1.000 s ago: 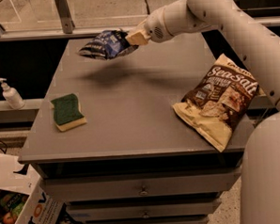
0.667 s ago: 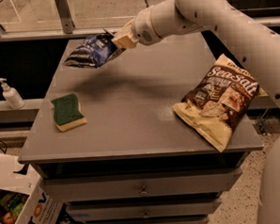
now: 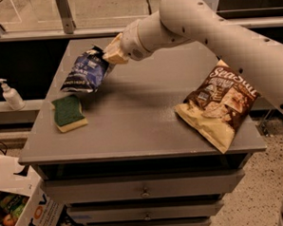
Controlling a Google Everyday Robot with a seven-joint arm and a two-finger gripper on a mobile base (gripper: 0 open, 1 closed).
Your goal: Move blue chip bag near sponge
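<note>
The blue chip bag, dark navy foil with white lettering, hangs tilted from my gripper, which is shut on its upper right corner. The bag is over the left part of the grey table, just above and slightly behind the sponge. The sponge has a green scrub top over pale yellow foam and lies near the table's left edge. The bag's lower edge is very close to the sponge's far side; I cannot tell whether it touches the table.
A large brown-and-cream "Sea Salt" bag lies on the table's right side. A white pump bottle stands on a lower shelf to the left. A cardboard box sits on the floor at lower left. Drawers run below the tabletop.
My arm has carried the blue chip bag left and down from the table's back edge toward the sponge. The sponge and the Sea Salt bag have not moved.
</note>
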